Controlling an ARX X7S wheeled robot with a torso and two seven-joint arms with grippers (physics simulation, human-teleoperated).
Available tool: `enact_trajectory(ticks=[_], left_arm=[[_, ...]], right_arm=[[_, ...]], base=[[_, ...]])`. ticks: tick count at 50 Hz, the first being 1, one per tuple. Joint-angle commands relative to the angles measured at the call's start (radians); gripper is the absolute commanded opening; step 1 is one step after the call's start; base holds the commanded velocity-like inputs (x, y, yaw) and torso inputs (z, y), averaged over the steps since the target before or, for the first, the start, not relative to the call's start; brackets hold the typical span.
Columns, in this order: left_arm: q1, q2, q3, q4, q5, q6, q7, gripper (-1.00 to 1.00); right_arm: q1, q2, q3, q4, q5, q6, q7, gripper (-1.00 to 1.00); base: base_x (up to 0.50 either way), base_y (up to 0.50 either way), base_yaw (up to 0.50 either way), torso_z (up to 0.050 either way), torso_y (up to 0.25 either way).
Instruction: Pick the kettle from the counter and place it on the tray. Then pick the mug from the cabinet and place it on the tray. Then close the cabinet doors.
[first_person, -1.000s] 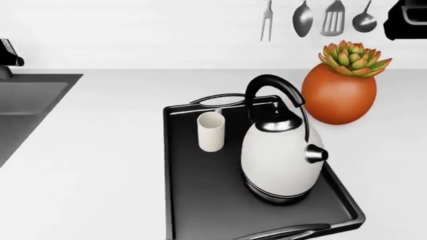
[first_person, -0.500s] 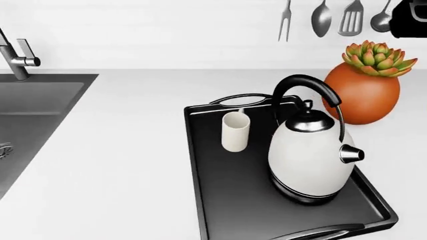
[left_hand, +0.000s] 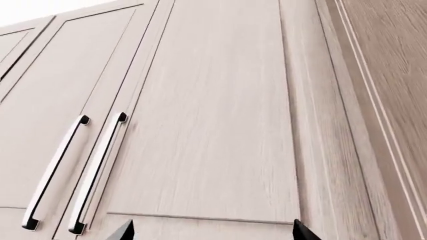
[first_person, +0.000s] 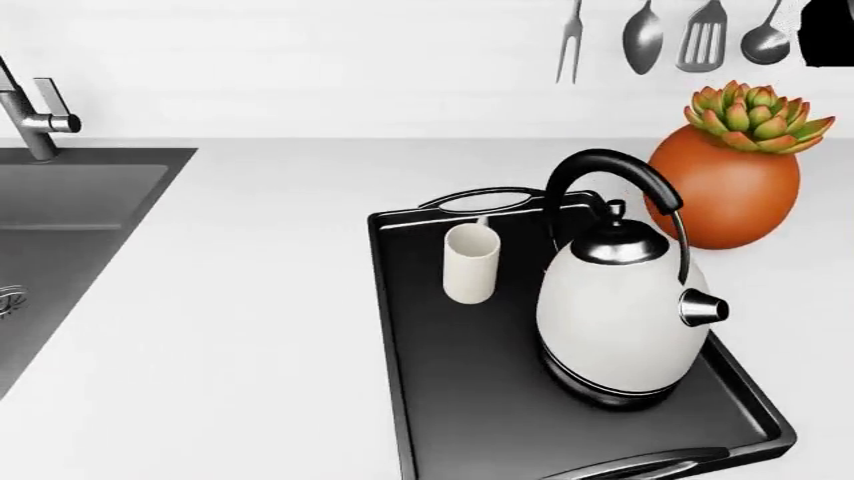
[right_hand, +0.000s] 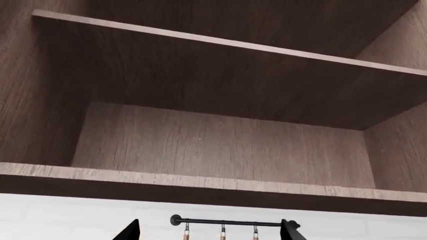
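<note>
Head view: the kettle (first_person: 622, 315) and the mug (first_person: 471, 261) both stand upright on the tray (first_person: 441, 420), the mug near the tray's far left corner and the kettle to its right, close but apart; the tray rests on the counter (first_person: 254, 300), with the orange succulent pot (first_person: 727, 190) just beyond its far right corner and the sink (first_person: 60, 225) well off to the left. Compared with a second ago, the whole scene has slid to the right in your head camera and the faucet (first_person: 34, 110) has come into view, which means the head or base turned; over the last half second the framing has held steady, and the only change is at the top right corner, where the dark shape there has shrunk a little. You can judge both placements as done, so what remains is closing the cabinet doors. Left wrist view: the left gripper (left_hand: 210, 231) faces shut panelled cabinet doors (left_hand: 213, 125) with paired bar handles (left_hand: 97, 175); only its two fingertips show at the frame edge, wide apart with nothing between them, so read it as released and empty. Right wrist view: the right gripper (right_hand: 208, 231) looks up into an open cabinet interior (right_hand: 220, 140) with bare wooden shelves, above the utensil rail (right_hand: 227, 221); its fingers are likewise spread and hold nothing. The open doors themselves are out of frame, so you probably need to locate them before you push.
</note>
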Motion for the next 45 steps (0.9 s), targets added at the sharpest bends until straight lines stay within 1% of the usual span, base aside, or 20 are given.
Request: enact_trajectory(ticks=[1,7,15,22,33,45], left_arm=[[-0.297,0.122,0.190,-0.252,0.157,0.012,0.162,1.00],[-0.366,0.211,0.233,-0.360,0.192,0.038,0.199,1.00],[-0.517,0.367,0.320,-0.522,0.252,0.061,0.259,1.00],[-0.595,0.472,0.353,-0.634,0.279,0.087,0.287,1.00],[-0.635,0.563,0.380,-0.706,0.291,0.116,0.326,1.00],[-0.636,0.674,0.385,-0.815,0.291,0.185,0.385,1.00]], right_arm=[[0.001,-0.002,0.013,0.000,0.013,0.005,-0.003,1.00],[0.001,0.000,0.022,0.001,0.017,0.003,-0.009,1.00],[0.016,0.019,0.039,-0.014,0.040,0.013,-0.008,1.00],[0.008,0.047,0.047,-0.024,0.045,0.008,-0.016,1.00],[0.011,0.069,0.063,-0.039,0.057,0.011,-0.016,1.00],[0.001,0.090,0.074,-0.051,0.061,0.011,-0.020,1.00]], base=[[0.00,0.00,0.00,0.000,0.000],[0.00,0.00,0.00,0.000,0.000],[0.00,0.00,0.00,0.000,0.000],[0.00,0.00,0.00,0.000,0.000],[0.00,0.00,0.00,0.000,0.000],[0.00,0.00,0.00,0.002,0.000]])
